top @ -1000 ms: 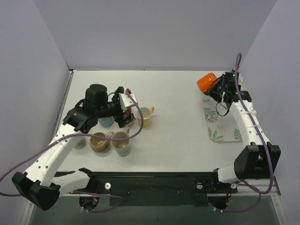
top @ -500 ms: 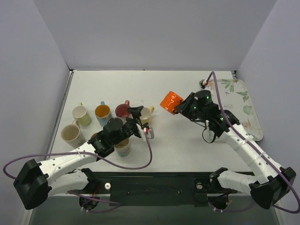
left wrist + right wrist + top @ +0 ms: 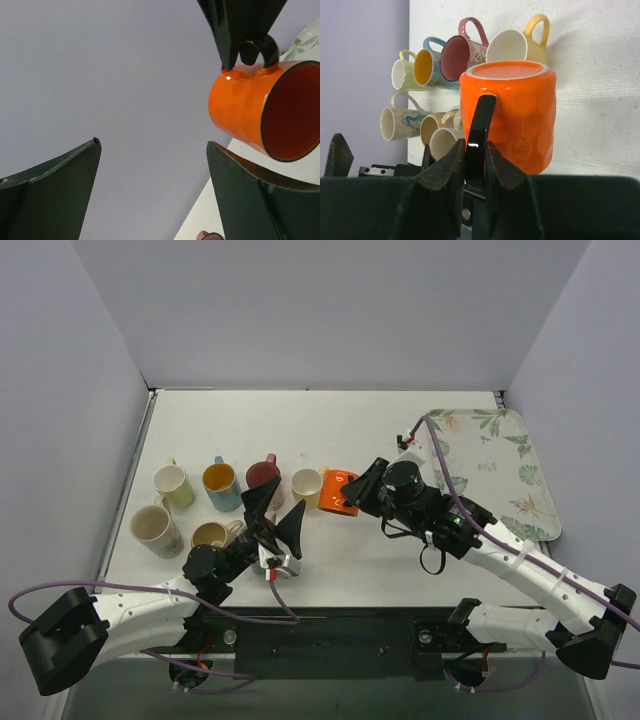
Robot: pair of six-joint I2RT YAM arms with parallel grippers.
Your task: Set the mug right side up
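Observation:
The orange mug (image 3: pixel 338 491) with a black handle (image 3: pixel 477 131) is in mid-table, just right of the row of mugs. My right gripper (image 3: pixel 360 490) is shut on its handle, and the fingers (image 3: pixel 451 159) pinch the handle from both sides. In the left wrist view the mug (image 3: pixel 245 110) lies on its side in the air with its dark mouth facing right. In the right wrist view its flat base (image 3: pixel 507 69) faces away from the gripper (image 3: pixel 475 146). My left gripper (image 3: pixel 274 506) is open and empty, pointing upward (image 3: pixel 152 144) to the left of the mug.
Several upright mugs stand at the left: a cream one (image 3: pixel 170 480), a blue one (image 3: pixel 220 480), a maroon one (image 3: pixel 262 473), a yellow-handled one (image 3: pixel 307 483), a large cream one (image 3: pixel 152 528) and a tan one (image 3: pixel 210 535). A floral tray (image 3: pixel 500 455) lies at the right.
My right gripper has carried the orange mug from over the tray leftward to the mug row and lower. My left arm has drawn back to the near edge, jaws open and pointing up.

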